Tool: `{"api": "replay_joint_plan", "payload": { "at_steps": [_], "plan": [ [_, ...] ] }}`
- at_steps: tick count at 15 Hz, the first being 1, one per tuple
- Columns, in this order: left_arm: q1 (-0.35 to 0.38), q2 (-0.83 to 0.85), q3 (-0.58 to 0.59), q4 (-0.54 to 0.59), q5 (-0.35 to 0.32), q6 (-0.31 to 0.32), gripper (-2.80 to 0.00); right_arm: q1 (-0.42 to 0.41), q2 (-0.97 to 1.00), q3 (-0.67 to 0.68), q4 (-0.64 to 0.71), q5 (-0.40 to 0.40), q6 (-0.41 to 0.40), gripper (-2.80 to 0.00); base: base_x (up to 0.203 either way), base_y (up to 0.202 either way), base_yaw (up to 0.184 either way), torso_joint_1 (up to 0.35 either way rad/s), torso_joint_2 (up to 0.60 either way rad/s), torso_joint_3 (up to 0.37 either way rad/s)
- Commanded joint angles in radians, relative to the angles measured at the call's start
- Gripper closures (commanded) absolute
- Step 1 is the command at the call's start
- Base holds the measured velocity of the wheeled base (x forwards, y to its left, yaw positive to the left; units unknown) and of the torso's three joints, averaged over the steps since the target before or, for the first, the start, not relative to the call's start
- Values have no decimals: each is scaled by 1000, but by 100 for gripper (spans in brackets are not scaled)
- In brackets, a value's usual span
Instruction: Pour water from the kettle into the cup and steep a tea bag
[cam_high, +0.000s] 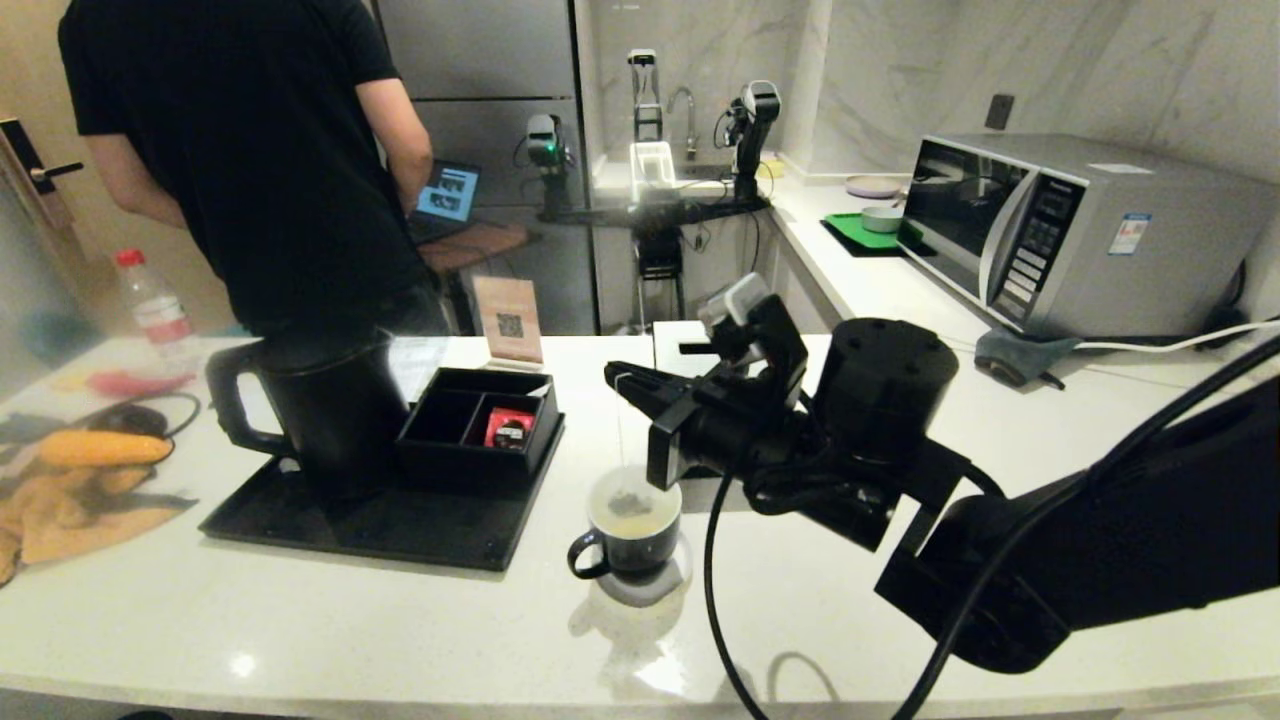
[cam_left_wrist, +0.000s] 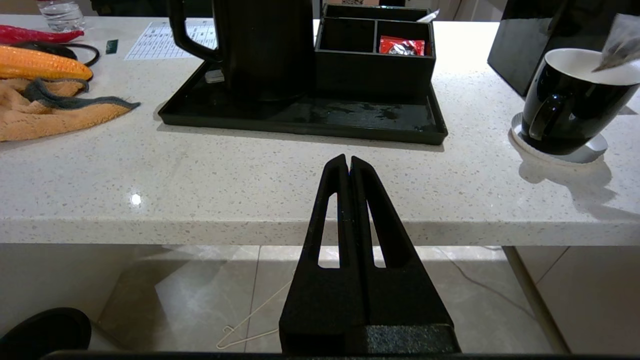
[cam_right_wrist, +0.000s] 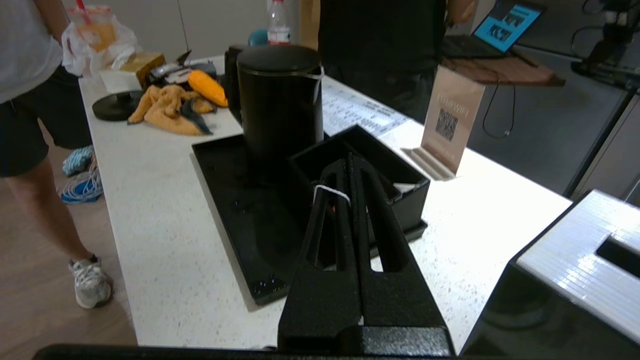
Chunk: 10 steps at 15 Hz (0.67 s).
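The small dark cup (cam_high: 630, 545) stands on a white coaster on the counter, with pale liquid inside. The grey-white tea bag (cam_high: 630, 503) hangs at the cup's mouth, and in the left wrist view the tea bag (cam_left_wrist: 617, 42) is partly above the rim of the cup (cam_left_wrist: 570, 100). My right gripper (cam_high: 612, 378) hovers above the cup, shut on the tea bag's string (cam_right_wrist: 330, 192). The black kettle (cam_high: 325, 410) stands upright on the tray to the cup's left. My left gripper (cam_left_wrist: 348, 160) is shut and empty, low before the counter's front edge.
A black tray (cam_high: 380, 525) carries the kettle and a black compartment box (cam_high: 480, 420) with a red packet (cam_high: 508, 428). A black tissue box (cam_right_wrist: 575, 280) is close on the right. An orange cloth (cam_high: 70, 510), a QR sign (cam_high: 508, 320), a person (cam_high: 250, 150) and a microwave (cam_high: 1080, 230) surround the area.
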Motion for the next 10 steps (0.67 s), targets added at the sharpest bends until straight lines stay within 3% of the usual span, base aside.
{"api": "replay_joint_plan", "payload": {
  "at_steps": [1,7,10],
  "plan": [
    [0,-1,0,0,0,-1,0,4,13,26,-11,1,-3,0,0,0,0,0,0,0],
    [0,-1,0,0,0,-1,0,13,40,154,-87,3,-3,0,0,0,0,0,0,0],
    [0,-1,0,0,0,-1,0,23,70,156,-88,3,-3,0,0,0,0,0,0,0]
  ]
}}
